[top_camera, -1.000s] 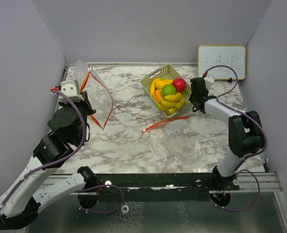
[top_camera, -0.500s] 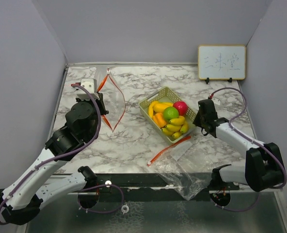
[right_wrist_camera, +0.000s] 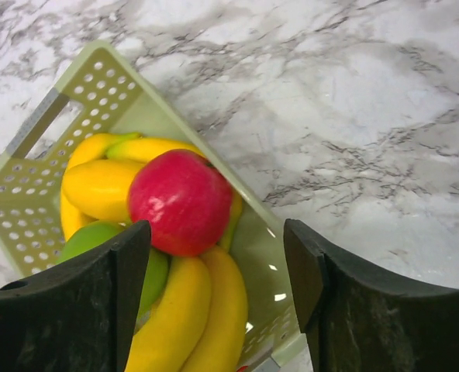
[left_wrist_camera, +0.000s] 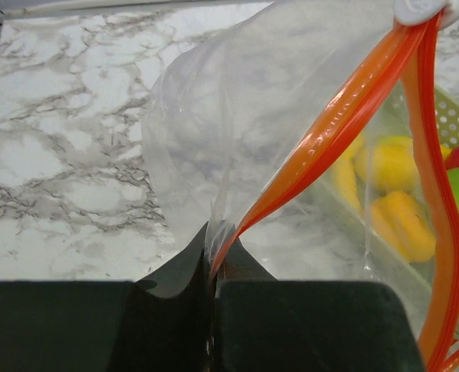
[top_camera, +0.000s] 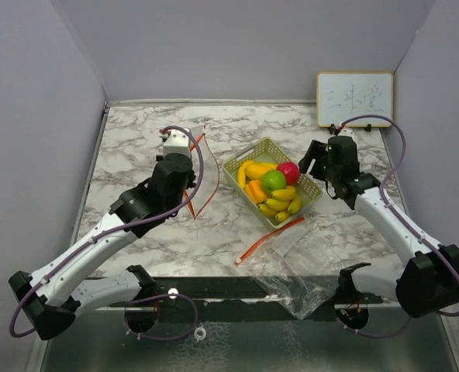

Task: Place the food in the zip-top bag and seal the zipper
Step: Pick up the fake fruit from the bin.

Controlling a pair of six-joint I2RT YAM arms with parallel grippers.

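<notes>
The food (top_camera: pixel 270 188), yellow bananas, orange pieces, a green ball and a red ball, lies in the pale green tray (top_camera: pixel 237 164) at the table's middle. My left gripper (top_camera: pixel 188 194) is shut on the middle of one side of the mouth of a clear zip-top bag (top_camera: pixel 202 167) and holds it upright just left of the tray, its red-orange zipper (top_camera: pixel 214 177) hanging open. In the left wrist view the jaws (left_wrist_camera: pixel 212 252) pinch the bag (left_wrist_camera: pixel 237 116) partway along one zipper (left_wrist_camera: pixel 330 132) strip. My right gripper (top_camera: pixel 313 161) is open above the tray's right edge; in its view (right_wrist_camera: pixel 218 271) the red ball (right_wrist_camera: pixel 181 201) and bananas (right_wrist_camera: pixel 206 318) lie between the fingers.
A second clear bag (top_camera: pixel 295 267) with a red-orange strip (top_camera: pixel 270 239) lies at the table's front edge, partly hanging over it. A small whiteboard (top_camera: pixel 354 99) stands at the back right. Grey walls close in the left, back and right sides.
The tray came nearer and the second bag slid to the front edge. My left arm carried its bag rightward to the tray. My right gripper rose above the tray's right edge.
</notes>
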